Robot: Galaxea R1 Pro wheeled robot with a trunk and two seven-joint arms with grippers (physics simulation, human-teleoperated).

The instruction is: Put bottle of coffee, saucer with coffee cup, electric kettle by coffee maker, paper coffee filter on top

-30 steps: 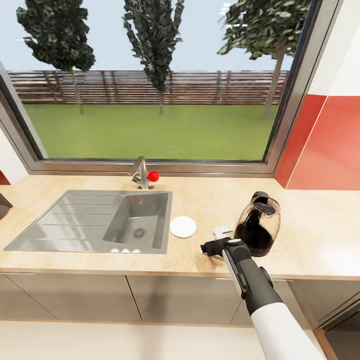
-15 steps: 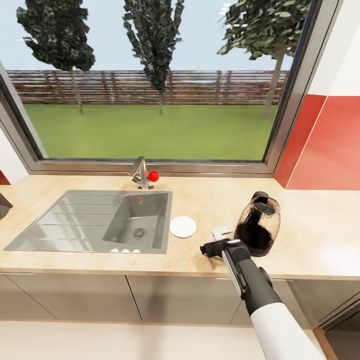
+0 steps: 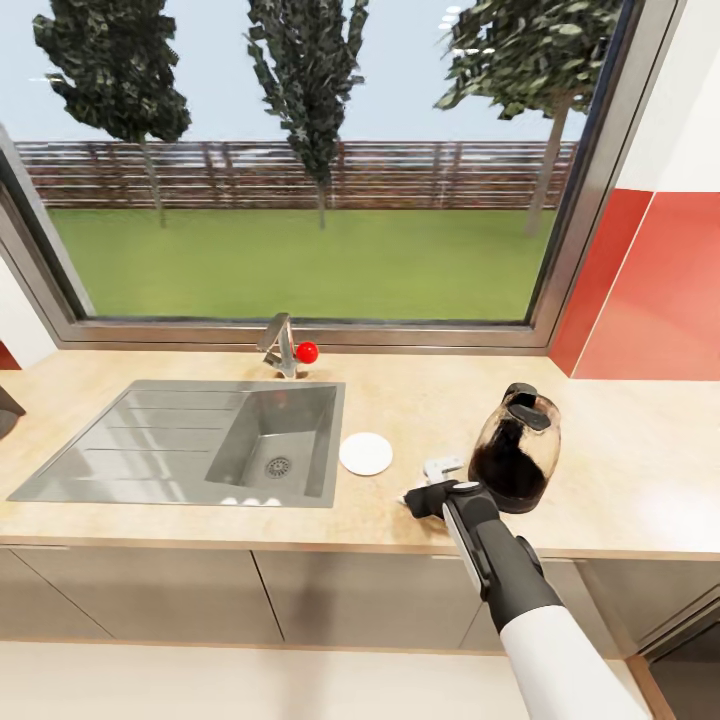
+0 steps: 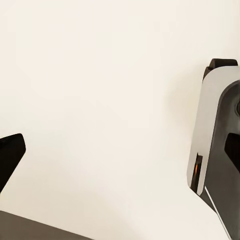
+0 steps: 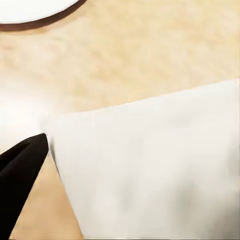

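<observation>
On the surface (image 3: 420, 400), between saucer (image 3: 366, 453) and kettle (image 3: 515, 450), the white filter (image 3: 441, 467) lies flat. The right tool (image 3: 420, 500) is held low just beside it; in the right wrist view the filter (image 5: 150, 165) looms close, one dark fingertip (image 5: 20, 180) at its edge. Whether the fingers are apart or together cannot be told. Step judged in hand: picking up the filter. Next, a thin flat edge must be caught, then carried to a coffee maker.

My countertop (image 3: 420, 400) carries the sink (image 3: 190, 440), saucer (image 3: 366, 453), paper coffee filter (image 3: 441, 467) and electric kettle (image 3: 515, 450).
</observation>
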